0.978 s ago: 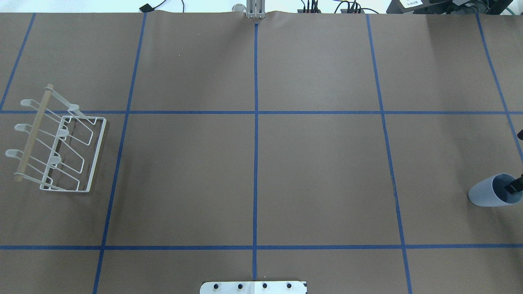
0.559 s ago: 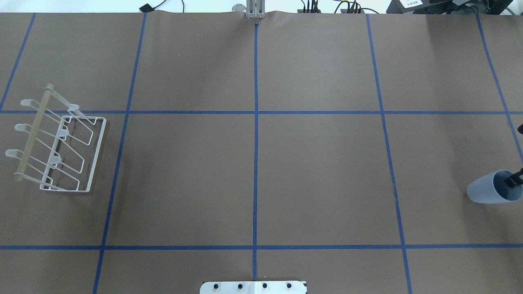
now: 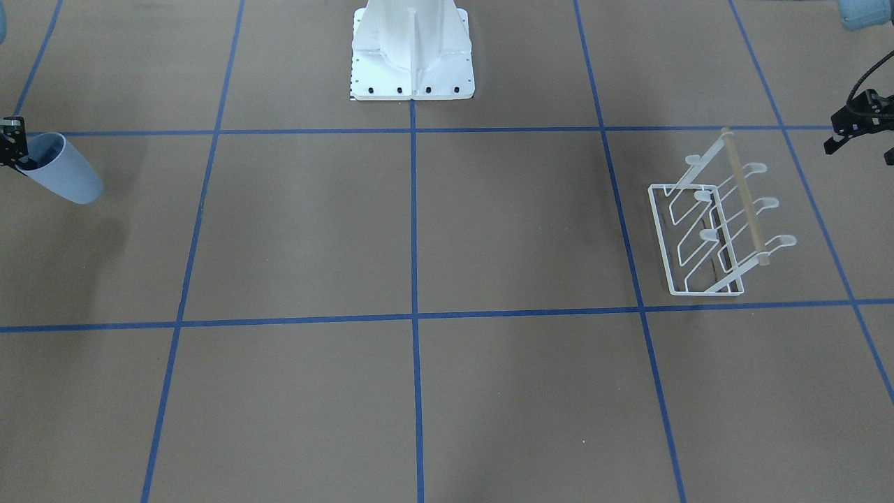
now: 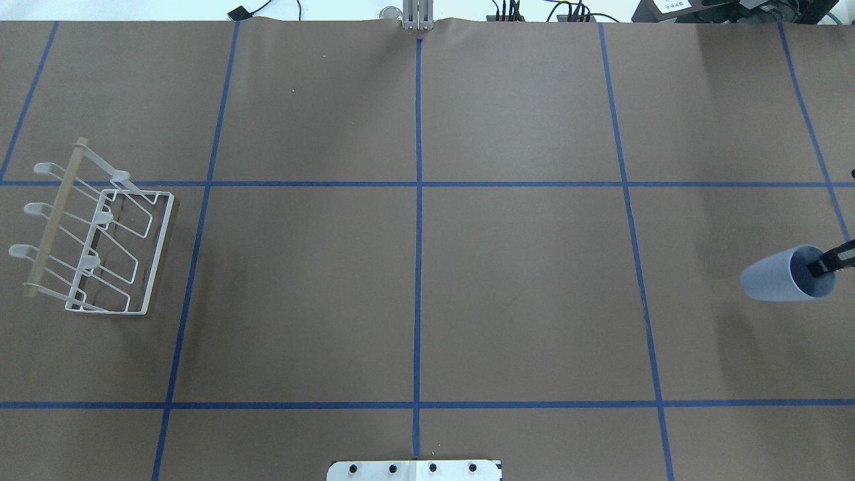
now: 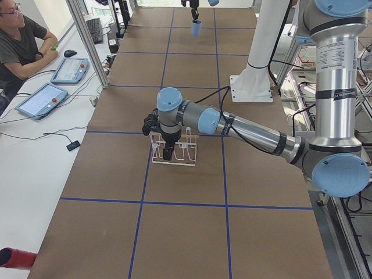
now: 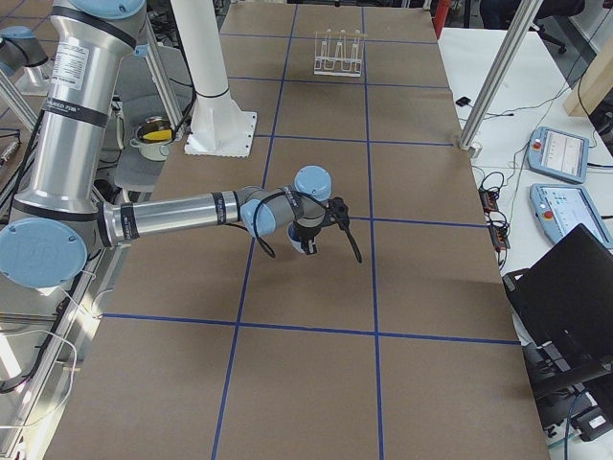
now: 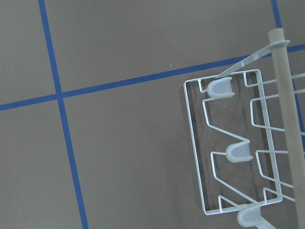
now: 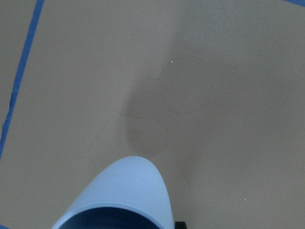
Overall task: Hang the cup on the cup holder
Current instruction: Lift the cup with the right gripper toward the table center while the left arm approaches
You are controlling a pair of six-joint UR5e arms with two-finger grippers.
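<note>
The light-blue cup (image 4: 778, 275) hangs tilted at the table's far right, off the surface, its mouth toward the view's edge. My right gripper (image 4: 828, 262) is shut on its rim, one finger inside the mouth. The front view shows the cup (image 3: 64, 173) and the right gripper (image 3: 12, 148) at its left edge, and the cup fills the bottom of the right wrist view (image 8: 126, 195). The white wire cup holder (image 4: 100, 248) with its beige rod stands at the far left, with bare prongs. My left gripper (image 3: 858, 152) hovers just beyond it, open and empty. The left wrist view looks down on the holder (image 7: 238, 152).
The white bolted pedestal (image 3: 412, 49) stands at the robot's side of the table, mid-width. Blue tape lines (image 4: 418, 267) grid the brown table cover. An operator (image 5: 17, 40) sits at a side desk with tablets beyond the table's far edge.
The right gripper has carried the cup away from the robot's side and a little toward the table's middle. The cup holder has not moved.
</note>
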